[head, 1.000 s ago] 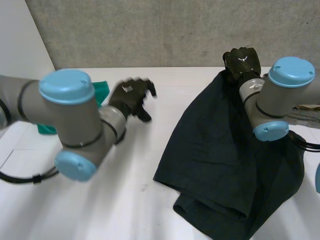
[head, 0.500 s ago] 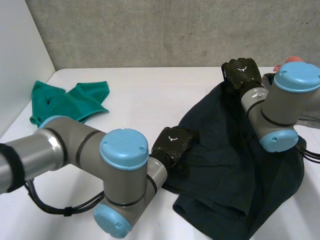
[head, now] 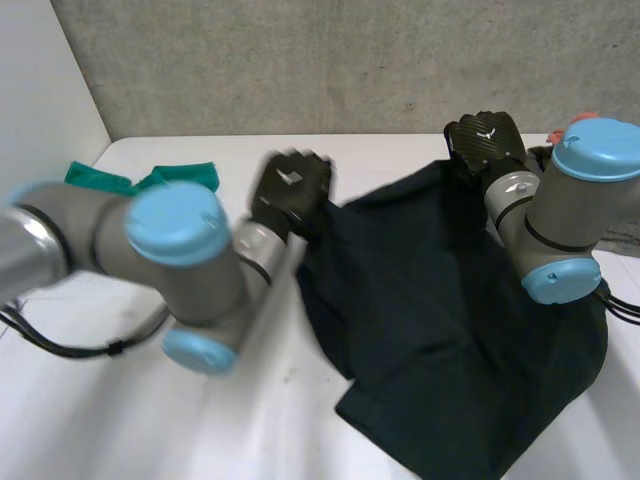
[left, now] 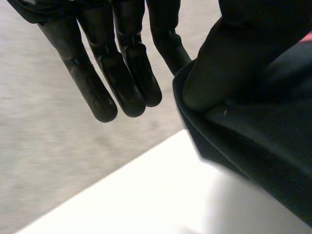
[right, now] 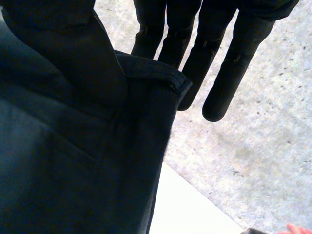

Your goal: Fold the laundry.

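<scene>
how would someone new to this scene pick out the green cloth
Take the white table and go to its far left corner, by the pale side wall. The green cloth lies crumpled there, partly behind the left arm. It is small and bright green, unlike the large dark garment held by the left hand and right hand.
</scene>
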